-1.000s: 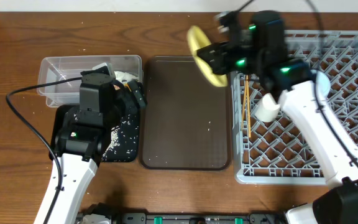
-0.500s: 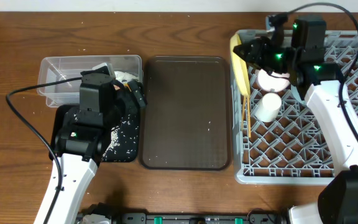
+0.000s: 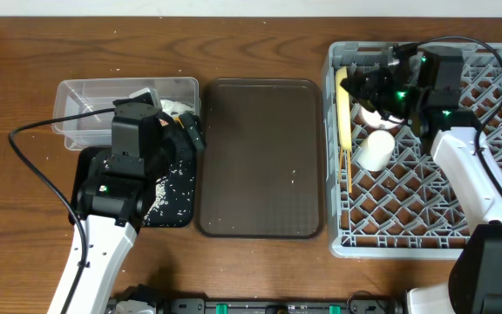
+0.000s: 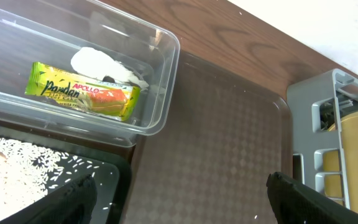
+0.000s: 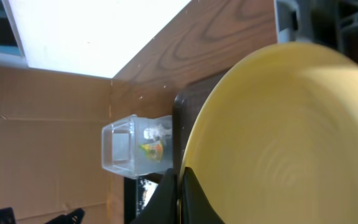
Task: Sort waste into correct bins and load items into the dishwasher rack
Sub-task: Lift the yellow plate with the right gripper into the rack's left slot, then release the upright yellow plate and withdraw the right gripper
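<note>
Seen from the right wrist, the plate (image 5: 278, 137) runs off the right and bottom edges and blocks most of the rack (image 5: 286, 15). Overhead, the left arm (image 3: 116, 187) covers part of the black tray (image 3: 174, 187); the chopsticks (image 3: 349, 174) show only as thin slivers.

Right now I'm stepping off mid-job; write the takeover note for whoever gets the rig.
Left gripper: open, empty, hovering where the clear tub meets the black tray.
Right gripper: shut on the yellow-green plate, which stands on edge at the left side of the rack, not yet released.
Done: wrapper and tissue in the clear tub; rice scraps on the black tray; white cup, white bowl and chopsticks in the rack.
Left: release the plate. The light blue bowl is not visible, possibly hidden under the right arm.
</note>
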Controlling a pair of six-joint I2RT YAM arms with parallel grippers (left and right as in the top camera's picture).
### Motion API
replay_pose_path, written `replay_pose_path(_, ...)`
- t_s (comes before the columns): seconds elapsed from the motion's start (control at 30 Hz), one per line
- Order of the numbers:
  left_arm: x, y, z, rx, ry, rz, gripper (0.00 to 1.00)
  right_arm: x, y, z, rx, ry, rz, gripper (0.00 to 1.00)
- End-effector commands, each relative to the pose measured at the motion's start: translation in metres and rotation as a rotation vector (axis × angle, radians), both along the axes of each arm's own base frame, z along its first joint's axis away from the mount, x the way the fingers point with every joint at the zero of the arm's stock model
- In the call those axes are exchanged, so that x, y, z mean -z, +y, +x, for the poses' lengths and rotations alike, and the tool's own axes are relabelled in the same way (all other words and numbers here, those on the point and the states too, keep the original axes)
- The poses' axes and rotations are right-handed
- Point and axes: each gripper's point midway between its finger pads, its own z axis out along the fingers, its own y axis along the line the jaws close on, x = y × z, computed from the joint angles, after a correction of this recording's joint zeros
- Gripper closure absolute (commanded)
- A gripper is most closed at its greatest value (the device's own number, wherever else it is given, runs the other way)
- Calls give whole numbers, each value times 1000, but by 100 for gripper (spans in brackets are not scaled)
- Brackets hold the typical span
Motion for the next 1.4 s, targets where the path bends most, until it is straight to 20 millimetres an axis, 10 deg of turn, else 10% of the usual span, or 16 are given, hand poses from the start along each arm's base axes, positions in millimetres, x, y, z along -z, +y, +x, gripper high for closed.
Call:
replay_pose_path(0.0,-7,3,3,-5,-16,11,10,0,-14,3,-11,-64,-54,89)
replay_pose_path(0.33,-7,3,3,-5,-16,11,10,-4,-36,7,-23,-161,-135,42)
replay_pose_path(0.63,-7,3,3,-5,-16,11,10,-34,-67,-14,7,-242,-252,37)
replay_pose_path(0.93,-7,3,3,-5,-16,11,10,-37,-163,-84,383,-17,-726,31)
replay_pose_path(1.03,-7,3,3,-5,-16,11,10,-39,-167,-102,402,16,-757,1)
replay_pose_path(1.37,-7,3,3,-5,-16,11,10,-28,-162,-126,367,102,-758,1)
